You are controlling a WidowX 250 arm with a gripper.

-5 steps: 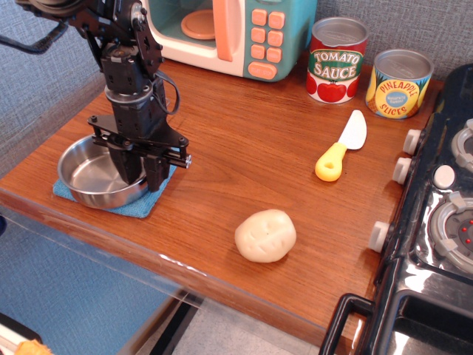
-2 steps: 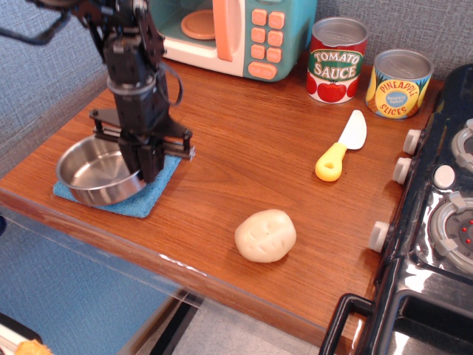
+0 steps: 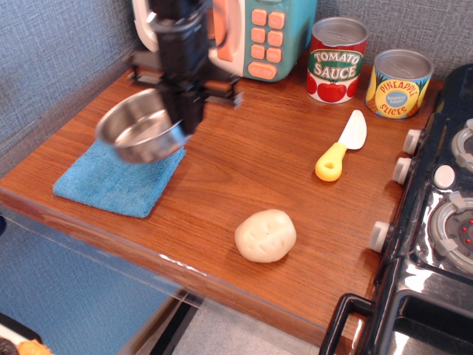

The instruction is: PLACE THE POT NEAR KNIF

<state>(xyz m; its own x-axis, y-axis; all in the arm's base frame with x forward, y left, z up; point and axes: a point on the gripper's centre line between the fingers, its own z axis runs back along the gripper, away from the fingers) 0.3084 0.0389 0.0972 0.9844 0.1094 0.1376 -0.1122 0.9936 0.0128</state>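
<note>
A pale dough lump (image 3: 265, 235) lies near the table's front edge, with a blue cloth (image 3: 111, 181) to its left. Above the cloth, the gripper (image 3: 182, 122) holds the pot (image 3: 139, 135) by its rim, lifted and tilted. The knife (image 3: 341, 146) lies well apart to the right, before two cans (image 3: 337, 59)

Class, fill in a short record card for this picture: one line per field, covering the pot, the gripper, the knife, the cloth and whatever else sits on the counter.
pot: steel pot, lifted and tilted above the cloth's upper right part
gripper: gripper, jaws clamped on the pot's right rim
knife: yellow-handled knife lying flat, far right of the pot, near the stove
cloth: blue cloth, bare, at the counter's left front
other items: tomato sauce can, pineapple can, pale dough lump, toy microwave
</note>
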